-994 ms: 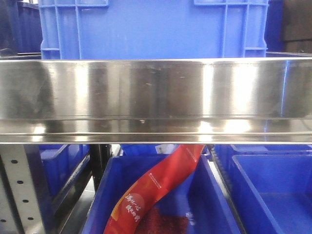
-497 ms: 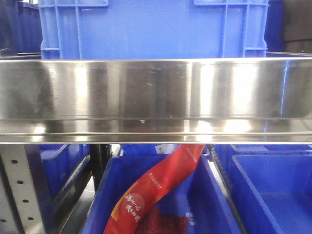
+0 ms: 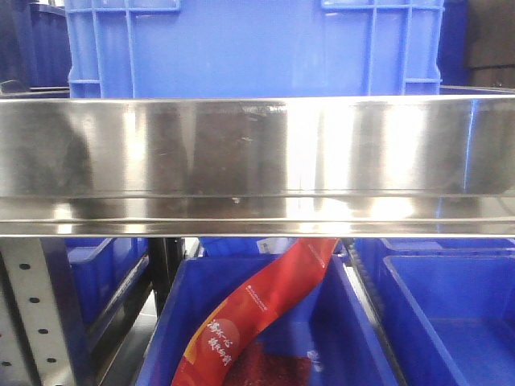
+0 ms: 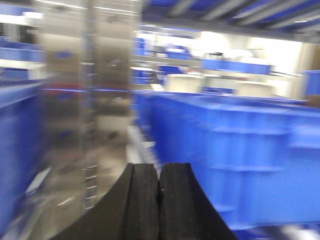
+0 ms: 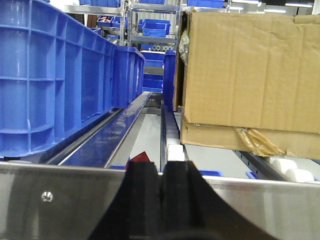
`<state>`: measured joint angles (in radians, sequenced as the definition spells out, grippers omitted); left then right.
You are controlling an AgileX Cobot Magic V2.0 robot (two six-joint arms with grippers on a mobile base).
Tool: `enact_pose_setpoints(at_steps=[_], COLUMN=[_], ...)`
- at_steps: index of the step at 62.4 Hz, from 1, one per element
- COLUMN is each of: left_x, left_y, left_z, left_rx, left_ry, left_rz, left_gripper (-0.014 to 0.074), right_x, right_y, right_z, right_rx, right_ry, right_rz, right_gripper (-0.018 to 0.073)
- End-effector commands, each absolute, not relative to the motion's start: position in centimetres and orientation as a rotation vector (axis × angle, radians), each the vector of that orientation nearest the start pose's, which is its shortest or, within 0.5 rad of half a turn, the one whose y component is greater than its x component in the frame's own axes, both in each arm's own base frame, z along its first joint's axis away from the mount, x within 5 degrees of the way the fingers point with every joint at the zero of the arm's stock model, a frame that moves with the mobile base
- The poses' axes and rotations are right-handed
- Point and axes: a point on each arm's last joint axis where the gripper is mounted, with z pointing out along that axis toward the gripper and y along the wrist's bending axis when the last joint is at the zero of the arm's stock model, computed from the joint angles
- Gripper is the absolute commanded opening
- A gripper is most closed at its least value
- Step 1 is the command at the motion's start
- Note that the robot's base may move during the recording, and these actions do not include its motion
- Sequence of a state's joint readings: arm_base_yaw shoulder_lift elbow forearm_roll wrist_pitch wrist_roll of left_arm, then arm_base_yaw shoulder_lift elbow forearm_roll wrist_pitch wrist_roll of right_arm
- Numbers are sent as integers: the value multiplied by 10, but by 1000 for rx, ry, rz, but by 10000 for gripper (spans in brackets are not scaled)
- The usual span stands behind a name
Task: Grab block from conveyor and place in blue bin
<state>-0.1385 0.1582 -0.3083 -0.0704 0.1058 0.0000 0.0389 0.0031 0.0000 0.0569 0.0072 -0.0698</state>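
No block and no conveyor belt show in any view. A large blue bin (image 3: 249, 48) stands behind a steel rail (image 3: 257, 161) in the front view, and another blue bin (image 3: 354, 338) sits below the rail. My left gripper (image 4: 159, 172) is shut with nothing between its black fingers. Its view is motion-blurred, with a long blue bin (image 4: 240, 150) to its right. My right gripper (image 5: 161, 172) is also shut and empty, hanging just in front of a steel bar (image 5: 60, 200).
A red printed packet (image 3: 257, 310) lies in the lower bin. In the right wrist view a tall blue crate (image 5: 50, 75) stands at left and a cardboard box (image 5: 250, 70) at right, with a narrow lane between. A shiny steel panel (image 4: 85, 100) stands left of the left gripper.
The front view is almost unchanged. Only the reflections on the steel rail have shifted, with a darker patch now at its left end.
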Motion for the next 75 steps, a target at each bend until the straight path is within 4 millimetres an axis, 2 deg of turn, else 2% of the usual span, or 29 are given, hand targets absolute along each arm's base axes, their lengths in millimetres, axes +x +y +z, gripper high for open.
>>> enact_pose_setpoints(at_steps=[1, 14, 24, 29, 75], left_x=[52, 51, 56, 56, 56], left_y=[-3, 2, 0, -1, 0], left_z=[281, 238, 212, 218, 215], left_rx=[-9, -15, 11, 0, -7], left_ry=[1420, 1456, 1503, 1433, 1467], left_rz=[-107, 52, 19, -16, -21], left_gripper=[-111, -111, -111, -111, -111], right_x=[56, 56, 56, 56, 56], right_y=[2, 2, 2, 2, 2], right_z=[214, 214, 214, 214, 214], right_rx=[-39, -39, -39, -39, -39], right_ry=[1476, 1476, 1476, 1476, 1476], right_rz=[11, 11, 11, 11, 11], right_gripper=[-162, -162, -162, -162, -162])
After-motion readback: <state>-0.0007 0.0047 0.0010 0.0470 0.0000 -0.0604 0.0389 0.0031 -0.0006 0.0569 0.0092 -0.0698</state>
